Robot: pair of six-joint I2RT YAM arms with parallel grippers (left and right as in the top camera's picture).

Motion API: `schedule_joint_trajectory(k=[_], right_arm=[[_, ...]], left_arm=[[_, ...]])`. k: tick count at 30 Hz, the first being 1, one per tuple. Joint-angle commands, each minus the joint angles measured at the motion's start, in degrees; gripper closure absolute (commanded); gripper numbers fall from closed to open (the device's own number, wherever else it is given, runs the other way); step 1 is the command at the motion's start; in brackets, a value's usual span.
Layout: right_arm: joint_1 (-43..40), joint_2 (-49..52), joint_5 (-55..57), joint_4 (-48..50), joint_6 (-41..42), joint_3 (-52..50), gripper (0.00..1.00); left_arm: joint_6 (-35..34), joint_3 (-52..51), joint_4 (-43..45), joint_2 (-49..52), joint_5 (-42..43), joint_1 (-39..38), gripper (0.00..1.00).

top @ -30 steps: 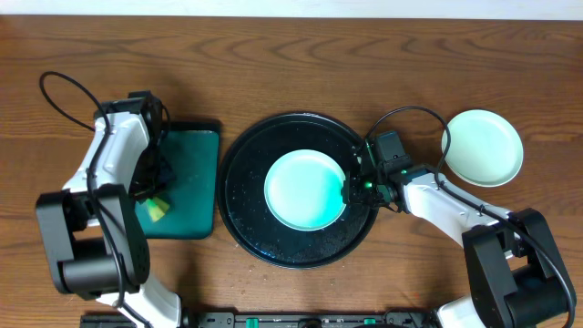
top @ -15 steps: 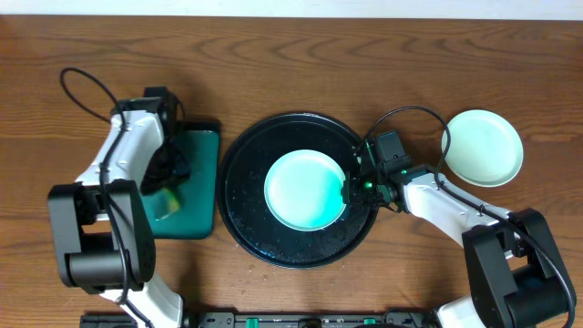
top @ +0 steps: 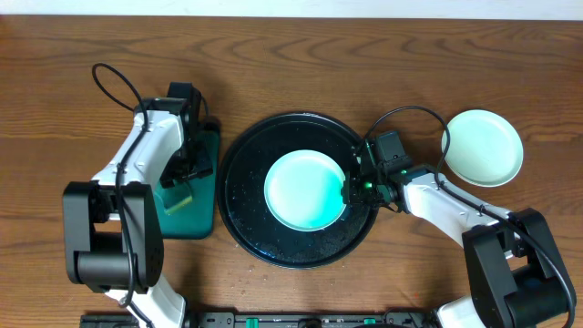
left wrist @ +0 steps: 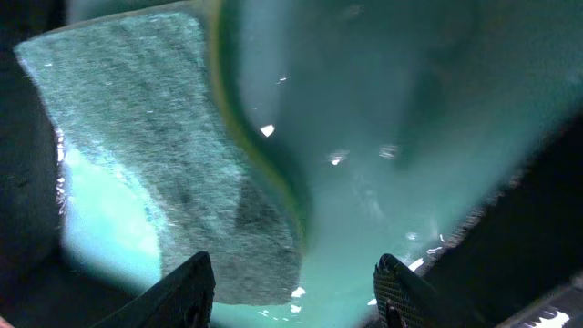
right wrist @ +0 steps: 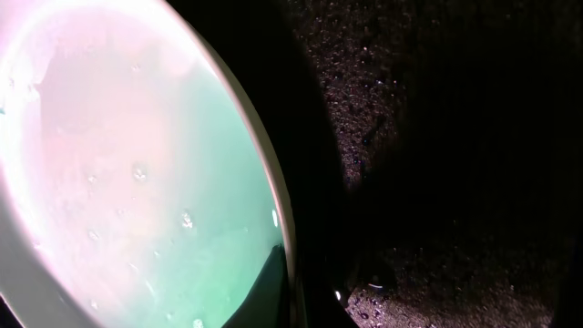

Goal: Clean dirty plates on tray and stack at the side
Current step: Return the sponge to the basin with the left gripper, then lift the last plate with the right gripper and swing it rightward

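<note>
Left claw (left wrist: 296, 287): we see it apart above the sponge (left wrist: 155, 155).
Right claw (top: 351, 189): together at plate (top: 305, 189) rim; fingers hidden from us.

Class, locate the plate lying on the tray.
Overhead, the mint plate lies slightly right of centre on the black tray, its right rim in the right end effector.

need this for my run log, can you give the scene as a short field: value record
tray: black tray, wet speckles, mid table
plate on tray: pale green plate, near the tray's centre
side plate: another plate on the table, right of the tray
sponge: sponge on the small green tray
left gripper: open above the sponge
right gripper: shut at the tray plate's right rim
</note>
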Motion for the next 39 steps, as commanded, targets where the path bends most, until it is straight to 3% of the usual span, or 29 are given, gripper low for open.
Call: schedule_joint_trajectory(k=[1, 4, 11, 19, 26, 32, 36, 39], right_arm=[[0.1, 1.8, 3.3, -0.9, -3.6, -2.1, 0.99], [0.1, 1.8, 3.3, -0.7, -3.7, -2.1, 0.99], [0.1, 1.3, 3.5, -0.8, -5.1, -0.5, 0.99], [0.1, -1.8, 4.4, -4.0, -8.9, 5.1, 0.99], [0.1, -6.2, 14.3, -14.4, -16.3, 11.2, 0.99], [0.1, -8.5, 24.5, -26.9, -17.0, 16.5, 0.99], [0.1, -8.5, 23.8, -36.3, -13.4, 18.5, 0.99], [0.1, -8.4, 17.1, -41.4, -11.5, 18.5, 0.99]], left_arm=[[2.1, 2.9, 0.8, -3.9, 6.3, -0.1, 0.43], [2.1, 3.1, 1.9, -8.1, 9.2, -0.1, 0.42], [2.1, 3.1, 0.4, -16.6, 9.8, -0.1, 0.24], [2.1, 2.7, -1.4, -17.4, 10.1, -0.1, 0.2], [2.1, 2.7, -1.3, -17.4, 10.1, -0.1, 0.2], [2.1, 2.7, -1.2, -17.4, 10.1, -0.1, 0.2], [2.1, 2.7, -1.2, -17.4, 10.0, -0.1, 0.2], [2.1, 2.7, -1.2, -17.4, 10.0, -0.1, 0.2]])
